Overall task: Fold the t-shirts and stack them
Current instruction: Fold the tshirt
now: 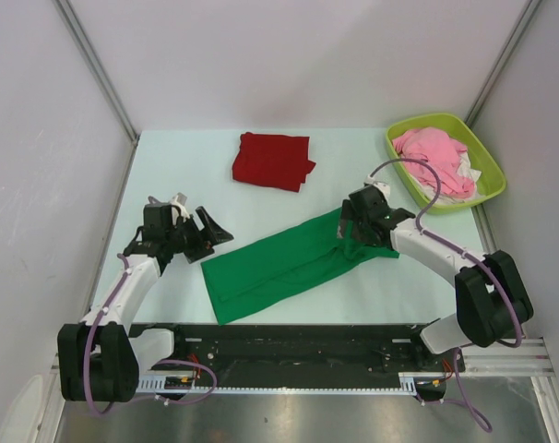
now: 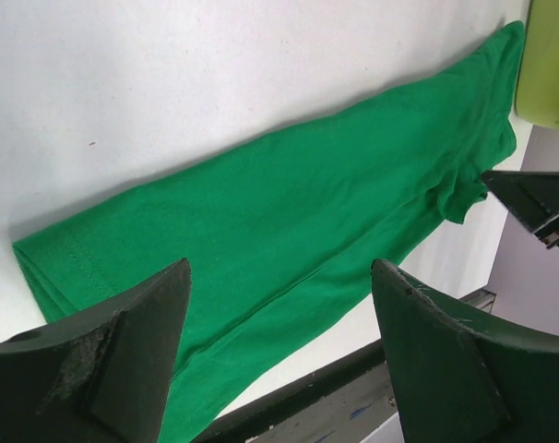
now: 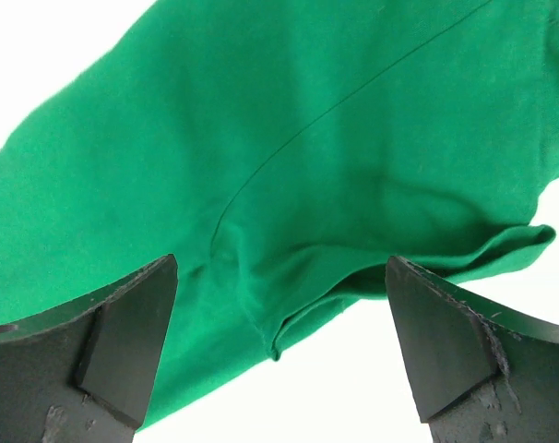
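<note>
Green t-shirt (image 1: 289, 263) lies on the pale table (image 1: 178, 166) as a long band, apparently already folded lengthwise, running on a slant from its hem end at near left to its sleeve end at far right. At the far left, the left gripper (image 1: 213, 238) hovers just beside the hem end, apart from the cloth, its jaws spread wide with nothing between them; its wrist view looks along the band, where the stitched hem (image 2: 72, 263) shows at the near corner. Behind the band's middle, well apart from it, the dark red t-shirt (image 1: 272, 161) sits as a compact folded square, which looks like the base of the stack. Further right, the right gripper (image 1: 347, 229) hangs directly over the sleeve end, jaws as wide as they go and clasping nothing, though how close the tips are to the cloth is hard to tell. Its wrist view shows a loose sleeve flap (image 3: 418, 263) curling out from the band's edge. The step in hand seems to be the crosswise fold. To do it well, each claw should pinch through all layers at its own end, not just the top sheet. The sleeve flap should be tucked or flattened first so it does not poke out of the finished packet. One end should then be carried low and straight over the other so the edges line up. At far right, a lime-green basket (image 1: 490, 157) holding a pink garment (image 1: 432, 148) and a white cloth (image 1: 466, 168) should be left alone.
</note>
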Robot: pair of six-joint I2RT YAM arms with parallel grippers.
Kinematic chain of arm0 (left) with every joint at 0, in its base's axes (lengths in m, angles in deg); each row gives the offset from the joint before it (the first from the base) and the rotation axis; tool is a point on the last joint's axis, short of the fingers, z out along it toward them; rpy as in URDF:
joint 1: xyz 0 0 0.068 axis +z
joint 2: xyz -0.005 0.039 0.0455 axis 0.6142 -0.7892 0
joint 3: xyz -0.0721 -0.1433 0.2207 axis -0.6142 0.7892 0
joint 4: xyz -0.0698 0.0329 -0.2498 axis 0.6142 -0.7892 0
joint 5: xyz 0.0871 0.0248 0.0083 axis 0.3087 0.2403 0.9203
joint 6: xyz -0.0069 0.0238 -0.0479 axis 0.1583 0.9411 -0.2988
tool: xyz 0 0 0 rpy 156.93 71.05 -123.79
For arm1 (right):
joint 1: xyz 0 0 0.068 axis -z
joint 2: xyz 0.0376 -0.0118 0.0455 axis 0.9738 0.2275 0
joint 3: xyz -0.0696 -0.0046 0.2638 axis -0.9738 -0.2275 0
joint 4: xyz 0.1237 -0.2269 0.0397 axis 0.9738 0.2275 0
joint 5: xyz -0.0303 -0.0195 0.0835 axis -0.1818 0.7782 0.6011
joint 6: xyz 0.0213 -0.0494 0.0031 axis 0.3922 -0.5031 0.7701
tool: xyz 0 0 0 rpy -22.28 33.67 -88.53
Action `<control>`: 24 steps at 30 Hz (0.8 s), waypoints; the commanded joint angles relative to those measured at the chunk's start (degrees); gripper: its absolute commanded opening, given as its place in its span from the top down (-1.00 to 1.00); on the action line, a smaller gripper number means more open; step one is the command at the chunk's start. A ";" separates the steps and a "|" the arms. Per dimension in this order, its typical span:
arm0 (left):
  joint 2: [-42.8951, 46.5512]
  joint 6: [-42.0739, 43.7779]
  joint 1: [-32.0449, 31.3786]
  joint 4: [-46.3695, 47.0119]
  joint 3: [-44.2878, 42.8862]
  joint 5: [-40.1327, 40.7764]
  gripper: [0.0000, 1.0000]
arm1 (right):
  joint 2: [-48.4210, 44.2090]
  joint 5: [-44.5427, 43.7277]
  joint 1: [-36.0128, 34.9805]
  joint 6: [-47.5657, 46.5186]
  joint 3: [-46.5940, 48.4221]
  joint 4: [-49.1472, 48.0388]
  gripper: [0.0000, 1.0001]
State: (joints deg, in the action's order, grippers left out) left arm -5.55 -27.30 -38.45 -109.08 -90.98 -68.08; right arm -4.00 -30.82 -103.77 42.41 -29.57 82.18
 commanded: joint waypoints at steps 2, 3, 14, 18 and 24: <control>0.21 0.88 0.38 2.12 0.74 -2.62 -0.69 | -1.54 -4.64 -4.54 -3.24 -1.77 3.79 -0.99; 0.47 0.88 0.38 2.12 0.83 -2.62 -0.68 | -1.98 -4.47 -4.90 -3.25 -2.56 4.31 -0.99; 2.84 0.88 0.38 1.25 1.45 -3.15 -0.68 | -11.73 3.18 -9.90 0.88 -8.71 14.76 -0.99; 3.90 0.97 0.38 0.72 1.27 -3.23 -0.69 | -20.07 0.47 -14.03 4.83 -8.10 17.76 -0.99; 3.81 1.06 0.38 0.01 0.22 -2.97 -0.69 | -24.50 -6.93 -11.33 3.97 -7.05 12.15 -0.99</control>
State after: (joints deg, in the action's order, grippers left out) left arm -2.73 -27.28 -38.45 -108.95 -89.80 -69.39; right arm -29.07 -32.14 -117.32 45.80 -38.29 97.63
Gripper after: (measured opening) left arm 0.844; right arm 0.994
